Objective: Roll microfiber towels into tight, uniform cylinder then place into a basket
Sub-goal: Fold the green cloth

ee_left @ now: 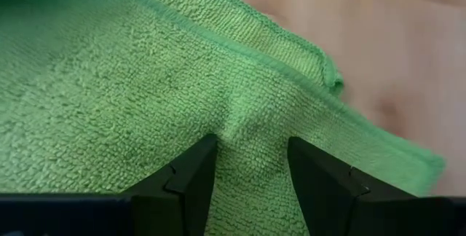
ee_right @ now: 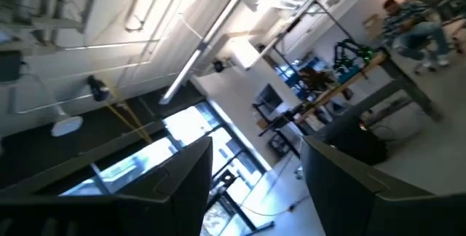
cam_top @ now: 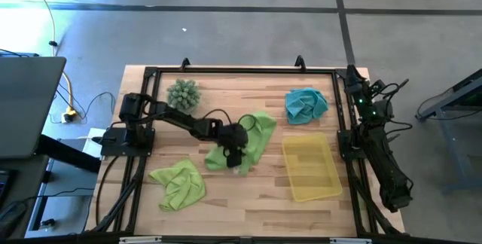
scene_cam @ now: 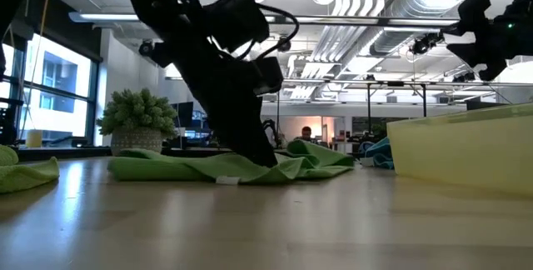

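wooden tabletop (cam_top: 248, 199) inside a black frame, on a grey floor, with an office room showing behind it in the low view. none of the three towels is rolled and the yellow basket (cam_top: 310, 168) at the right-hand side holds nothing, so the task looks to be at its very start. the left end effector (ee_left: 251, 164) is down on the middle green towel (cam_top: 256, 140), which lies spread and rumpled near the tabletop's centre. its fingers (ee_left: 191, 174) stand a narrow gap apart with a small ridge of cloth pushed up between them, close to the towel's hemmed edge; the cloth is not clearly pinched yet. my guess is that it is taking hold of an edge to fold or straighten the towel before rolling.

the second green towel (cam_top: 178, 184) is bunched at the near left part of the tabletop, and the blue towel (cam_top: 305, 104) is crumpled at the far right, just beyond the basket. the right end effector (ee_right: 255, 185) is moving over the far right corner of the frame, raised and pointing into the room, fingers apart and holding nothing.

bare wood lies between the middle towel and the basket, and along the near edge, which should give room to roll. the plant ball (cam_top: 184, 93) sits at the far left, clear of the towel.
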Motion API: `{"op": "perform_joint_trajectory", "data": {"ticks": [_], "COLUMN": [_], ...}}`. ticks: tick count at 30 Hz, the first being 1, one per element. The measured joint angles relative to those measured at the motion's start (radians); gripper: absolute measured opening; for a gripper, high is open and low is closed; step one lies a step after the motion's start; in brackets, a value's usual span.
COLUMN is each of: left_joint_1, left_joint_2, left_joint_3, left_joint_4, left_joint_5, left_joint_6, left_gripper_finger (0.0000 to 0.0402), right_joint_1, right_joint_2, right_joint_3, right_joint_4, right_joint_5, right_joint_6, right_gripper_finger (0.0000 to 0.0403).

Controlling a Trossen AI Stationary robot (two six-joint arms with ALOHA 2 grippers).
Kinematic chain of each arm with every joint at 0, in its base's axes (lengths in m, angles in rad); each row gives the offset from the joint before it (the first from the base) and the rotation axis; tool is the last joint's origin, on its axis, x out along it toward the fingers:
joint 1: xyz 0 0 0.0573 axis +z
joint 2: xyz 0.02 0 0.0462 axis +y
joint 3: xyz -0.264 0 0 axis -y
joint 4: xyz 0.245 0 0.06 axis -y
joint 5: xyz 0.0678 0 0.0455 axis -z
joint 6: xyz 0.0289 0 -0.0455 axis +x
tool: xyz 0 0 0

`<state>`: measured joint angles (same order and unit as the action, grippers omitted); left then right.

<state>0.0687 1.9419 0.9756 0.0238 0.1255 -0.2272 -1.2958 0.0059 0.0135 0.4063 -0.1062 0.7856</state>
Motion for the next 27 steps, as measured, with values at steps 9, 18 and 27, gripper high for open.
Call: {"op": "perform_joint_trajectory", "data": {"ticks": [9, 18, 27], "left_joint_1": [-0.064, -0.098, -0.097], "left_joint_2": [0.002, 0.01, 0.008], "left_joint_3": [-0.002, -0.008, -0.006], "left_joint_4": [0.027, 0.158, 0.38], "left_joint_5": [0.076, 0.16, 0.131], "left_joint_6": [-0.189, -0.33, -0.349], "left_gripper_finger": [0.0163, 0.0163, 0.0163], "right_joint_1": [0.1, 0.184, 0.234], "right_joint_2": [0.0, 0.0, 0.023], "right_joint_3": [0.0, 0.0, 0.039], "right_joint_4": [0.108, 0.173, 0.207], "right_joint_5": [0.0, 0.027, 0.05], "right_joint_6": [-0.004, -0.107, -0.26], "right_gripper_finger": [0.0199, 0.0199, 0.0199]}}
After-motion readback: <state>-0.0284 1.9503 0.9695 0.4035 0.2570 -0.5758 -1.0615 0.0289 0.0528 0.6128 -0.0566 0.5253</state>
